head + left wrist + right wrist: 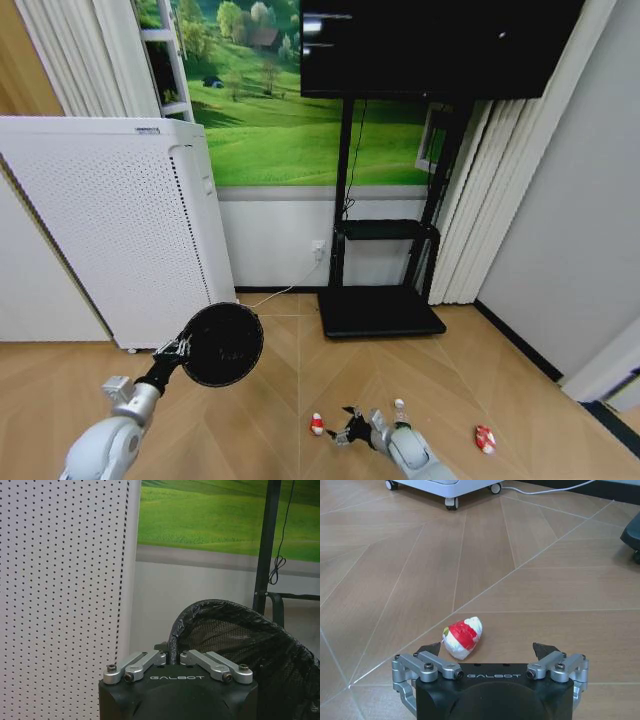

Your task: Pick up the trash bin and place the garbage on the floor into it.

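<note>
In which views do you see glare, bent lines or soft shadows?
Head view: a pale reflection streaks the dark TV screen, and the white appliance leans, bent by the wide lens. Right wrist view: even light, a faint shadow under the red-and-white piece before the open right gripper. Left wrist view: no glare on the trash bin.

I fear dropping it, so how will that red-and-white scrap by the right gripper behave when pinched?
The red-and-white scrap looks crumpled, so it probably squashes and weighs little. Its lumpy shape suggests it won't roll far, though it may skid on the smooth floor. The right gripper stands open just to the right of it.
</note>
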You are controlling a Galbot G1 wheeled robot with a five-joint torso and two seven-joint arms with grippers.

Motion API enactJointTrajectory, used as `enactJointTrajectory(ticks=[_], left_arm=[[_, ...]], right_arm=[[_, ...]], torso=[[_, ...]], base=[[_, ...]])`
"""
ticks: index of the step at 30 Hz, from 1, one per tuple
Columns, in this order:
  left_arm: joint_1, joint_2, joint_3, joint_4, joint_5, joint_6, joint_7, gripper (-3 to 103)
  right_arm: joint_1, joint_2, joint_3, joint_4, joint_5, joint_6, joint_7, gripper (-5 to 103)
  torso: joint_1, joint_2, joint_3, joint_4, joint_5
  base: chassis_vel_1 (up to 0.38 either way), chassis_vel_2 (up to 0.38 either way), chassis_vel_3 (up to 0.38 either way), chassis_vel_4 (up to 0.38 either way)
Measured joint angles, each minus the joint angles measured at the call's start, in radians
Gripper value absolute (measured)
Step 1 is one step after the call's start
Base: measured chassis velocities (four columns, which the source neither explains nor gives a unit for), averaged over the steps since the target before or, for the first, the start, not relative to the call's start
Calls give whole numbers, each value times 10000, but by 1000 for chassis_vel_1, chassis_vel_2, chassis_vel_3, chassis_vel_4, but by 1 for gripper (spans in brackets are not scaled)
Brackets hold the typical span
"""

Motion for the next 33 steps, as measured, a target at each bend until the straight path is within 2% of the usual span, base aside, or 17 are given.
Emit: enactJointTrajectory(ticks=[8,24,33], left_arm=[[27,-28,20,-29,61,14,-10,7],[7,-53,18,133,51,-44,102,7],[-45,-108,80,283,85,-163,287,7]], right_arm=[[-203,6,221,54,-361,161,-330,100],[-644,129,221,128,-551,389,-274,100],[-726,254,111,-135,-1510,806,-799,100]], torso=[[0,1,-1,0,0],[3,0,1,3,0],[-1,1,-1,1,0]], base=[[-13,11,10,-11],[-94,95,105,-100],[5,-6,-6,3]])
